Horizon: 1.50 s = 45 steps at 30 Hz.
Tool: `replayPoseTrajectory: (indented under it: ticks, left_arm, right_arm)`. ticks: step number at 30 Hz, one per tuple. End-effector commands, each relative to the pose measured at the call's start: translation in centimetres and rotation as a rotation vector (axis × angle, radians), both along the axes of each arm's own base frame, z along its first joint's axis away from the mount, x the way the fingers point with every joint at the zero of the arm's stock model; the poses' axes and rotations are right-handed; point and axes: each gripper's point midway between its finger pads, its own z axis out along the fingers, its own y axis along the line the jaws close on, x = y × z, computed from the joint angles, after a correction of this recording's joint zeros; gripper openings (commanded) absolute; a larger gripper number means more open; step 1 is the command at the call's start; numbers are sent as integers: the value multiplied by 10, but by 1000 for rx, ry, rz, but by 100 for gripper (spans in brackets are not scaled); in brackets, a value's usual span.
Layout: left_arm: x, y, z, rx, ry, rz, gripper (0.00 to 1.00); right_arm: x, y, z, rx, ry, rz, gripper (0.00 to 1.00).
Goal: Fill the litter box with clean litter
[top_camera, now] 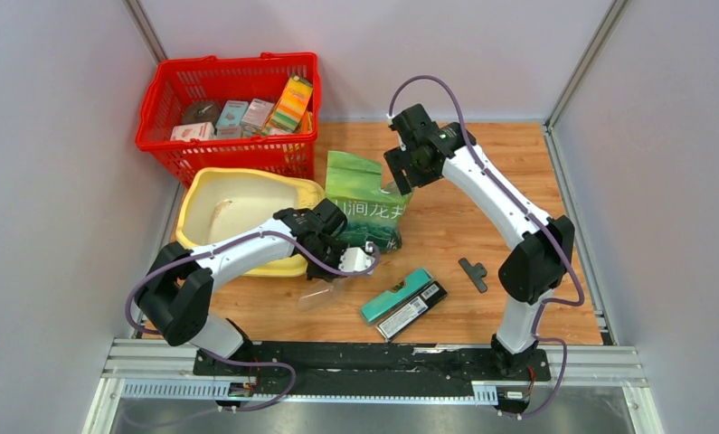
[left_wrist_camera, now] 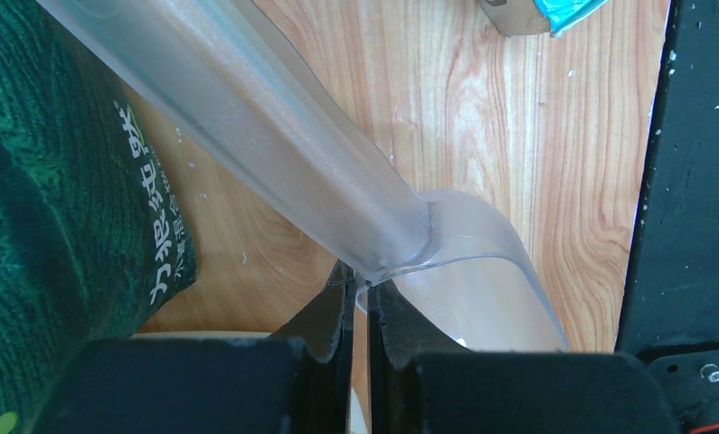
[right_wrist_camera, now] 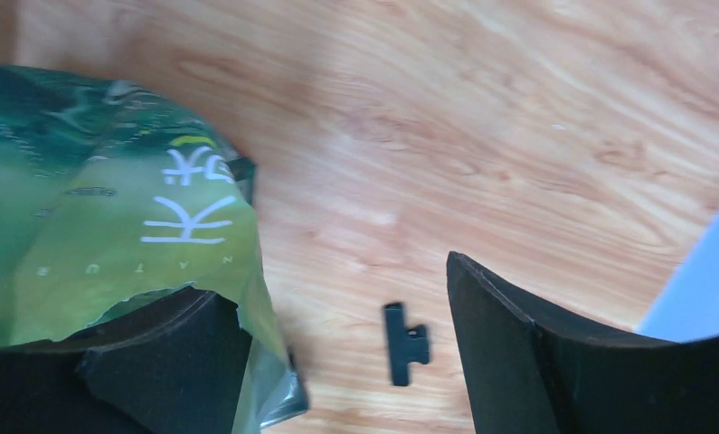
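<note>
The pale-yellow litter box (top_camera: 238,217) lies at the left of the table, with its cream inside showing. No clean litter is visible in any view. A green printed bag (top_camera: 364,210) stands just right of the box. My left gripper (top_camera: 348,269) hovers in front of the bag, shut on a translucent scoop (left_wrist_camera: 283,145) where the handle meets the bowl (left_wrist_camera: 362,282). My right gripper (top_camera: 401,177) is at the bag's upper right edge and stands open (right_wrist_camera: 337,294). Its left finger (right_wrist_camera: 156,362) is behind the bag's torn top edge (right_wrist_camera: 247,298), and the other finger is clear of it.
A red mesh basket (top_camera: 229,108) of boxed goods stands behind the litter box. A black clip (top_camera: 473,273) lies on the wood at the right (right_wrist_camera: 405,344). A teal packet and a black one (top_camera: 405,301) lie near the front edge.
</note>
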Motion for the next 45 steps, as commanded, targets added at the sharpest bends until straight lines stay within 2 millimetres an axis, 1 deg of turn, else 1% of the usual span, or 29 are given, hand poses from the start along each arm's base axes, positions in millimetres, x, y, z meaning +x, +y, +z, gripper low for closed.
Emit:
replayPoseTrajectory:
  ticks: [1,3,5,7,10,11,12,13,14,15,16,17,18,20,21,22,25,26,28,29,31,32,35,36,39,41,43,44,45]
  left_arm:
    - [11,-11,12,-52,-38,14,0]
    - [12,-11,11,-50,-40,18,0]
    - [14,-12,10,-54,-46,24,0]
    - [16,-12,9,-58,-48,31,0]
    - [17,-11,10,-60,-50,40,0]
    - [17,-11,11,-63,-54,42,0]
    - [18,-10,13,-64,-60,43,0]
    - [18,-9,16,-69,-69,42,0]
    - [19,-8,18,-71,-80,38,0]
    - [21,-7,21,-71,-91,36,0]
    - [22,-6,24,-74,-100,39,0]
    - [25,-6,30,-81,-114,39,0]
    - [27,-5,34,-84,-123,43,0]
    - [32,-7,52,-113,-152,53,0]
    - [34,-7,61,-135,-158,59,0]
    - [33,-6,72,-155,-168,63,0]
    - [37,-13,110,-242,-217,72,0]
    - [41,-18,127,-275,-243,74,0]
    - [44,-25,149,-335,-260,114,0]
    - [49,-29,166,-371,-281,135,0]
    - [56,-37,182,-419,-288,183,0]
    - [61,-41,196,-450,-307,197,0]
    - [75,-48,216,-501,-371,232,0]
    - [86,-50,225,-520,-428,251,0]
    - [95,-54,237,-548,-499,275,0]
    - [100,-59,245,-562,-521,307,0]
    - [111,-58,249,-552,-573,360,0]
    - [113,-59,250,-552,-587,372,0]
    - [119,-59,254,-553,-625,397,0]
  right_arm:
    - [19,-49,37,-210,-199,-33,78]
    - [10,-50,35,-227,-183,0,79]
    - [-2,-48,23,-218,-130,24,82]
    - [-8,-36,23,-134,-106,61,86]
    - [-2,-3,58,46,-148,157,95]
    - [4,7,90,106,-223,183,96]
    - [8,8,108,148,-257,209,97]
    - [5,18,120,216,-266,263,98]
    - [6,17,142,258,-327,272,98]
    - [8,10,152,289,-351,277,99]
    - [3,17,160,363,-354,332,99]
    - [-4,13,172,396,-379,345,100]
    - [-3,5,168,411,-366,334,100]
    - [-19,9,173,486,-351,409,100]
    - [-30,7,181,508,-366,441,100]
    - [-44,15,176,545,-330,510,100]
    - [-76,29,183,653,-287,621,100]
    - [-79,30,184,678,-272,621,100]
    - [-81,36,183,729,-237,600,100]
    - [-82,38,183,743,-228,601,100]
    - [-88,43,182,779,-197,627,99]
    - [-89,45,181,794,-174,626,98]
    - [-85,47,172,823,-115,558,95]
    - [-85,49,172,847,-96,529,94]
    - [-83,58,179,917,-67,508,91]
    - [-76,66,179,913,-81,498,88]
    - [-64,69,185,895,-125,451,84]
    - [-64,74,186,892,-127,454,82]
    - [-59,78,181,880,-118,438,79]
